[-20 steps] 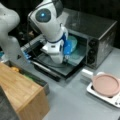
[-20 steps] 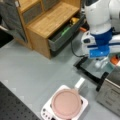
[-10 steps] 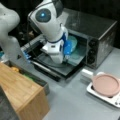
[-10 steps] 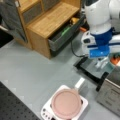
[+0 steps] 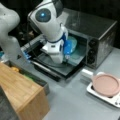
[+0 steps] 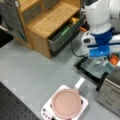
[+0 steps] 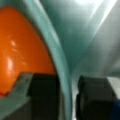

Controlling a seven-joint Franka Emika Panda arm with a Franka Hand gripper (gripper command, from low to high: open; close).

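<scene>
Between fingers [image 7: 42,97]: teal bowl [image 7: 62,75] rim | fingers clamped on rim | orange ball [image 7: 22,47] inside

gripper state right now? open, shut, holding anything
Gripper: shut on the rim of the teal bowl, one finger inside beside the orange object, the other outside, at the open toaster oven.

Pink pan [image 6: 66,103] on white hotplate [image 6: 47,110]
</scene>
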